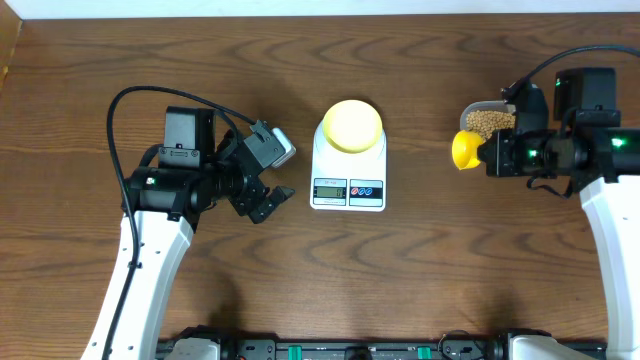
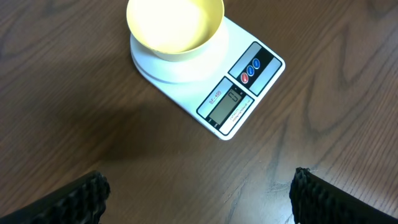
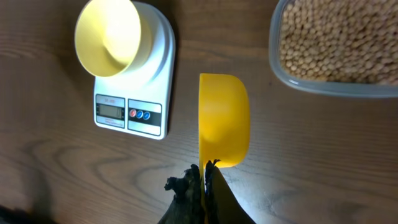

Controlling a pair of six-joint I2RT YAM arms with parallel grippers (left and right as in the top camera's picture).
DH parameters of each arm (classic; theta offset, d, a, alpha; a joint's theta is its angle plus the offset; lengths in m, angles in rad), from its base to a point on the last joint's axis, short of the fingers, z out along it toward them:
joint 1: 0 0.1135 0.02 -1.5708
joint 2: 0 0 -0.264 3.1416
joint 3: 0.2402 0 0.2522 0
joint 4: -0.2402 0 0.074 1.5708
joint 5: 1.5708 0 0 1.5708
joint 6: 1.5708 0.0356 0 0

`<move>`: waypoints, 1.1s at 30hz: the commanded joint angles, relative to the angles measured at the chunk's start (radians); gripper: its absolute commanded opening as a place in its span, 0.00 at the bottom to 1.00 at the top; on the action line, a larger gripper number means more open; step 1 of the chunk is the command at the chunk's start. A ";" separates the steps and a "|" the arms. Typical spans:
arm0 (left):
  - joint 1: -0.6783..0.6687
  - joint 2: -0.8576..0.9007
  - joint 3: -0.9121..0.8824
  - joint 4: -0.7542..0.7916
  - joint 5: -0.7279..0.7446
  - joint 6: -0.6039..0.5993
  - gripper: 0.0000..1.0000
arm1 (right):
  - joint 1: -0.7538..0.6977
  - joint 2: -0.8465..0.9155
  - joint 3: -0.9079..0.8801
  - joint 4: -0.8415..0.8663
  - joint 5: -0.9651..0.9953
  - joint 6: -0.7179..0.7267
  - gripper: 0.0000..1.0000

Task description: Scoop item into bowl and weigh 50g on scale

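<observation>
The pale-yellow bowl (image 1: pixel 351 125) stands empty on the white scale (image 1: pixel 349 190), whose display and buttons face the table's front. The same bowl (image 2: pixel 175 25) and scale (image 2: pixel 239 93) fill the top of the left wrist view. My left gripper (image 1: pixel 268 200) hovers open just left of the scale, nothing between its fingertips (image 2: pixel 87 196). My right gripper (image 3: pixel 204 171) is shut on the handle of a yellow scoop (image 3: pixel 224 118), turned on its side with no beans showing. The tan beans (image 3: pixel 342 40) lie in a clear tub (image 1: pixel 487 122) right of the scale.
The scoop (image 1: pixel 465 150) hangs over bare wood between the scale and the tub (image 3: pixel 323 87). A black cable loops behind the left arm (image 1: pixel 160 95). The right arm (image 1: pixel 570 150) stands beside the tub.
</observation>
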 commanded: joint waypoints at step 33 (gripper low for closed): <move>0.003 -0.001 -0.002 -0.002 0.016 0.016 0.95 | -0.139 0.412 0.710 -0.293 0.221 -0.029 0.01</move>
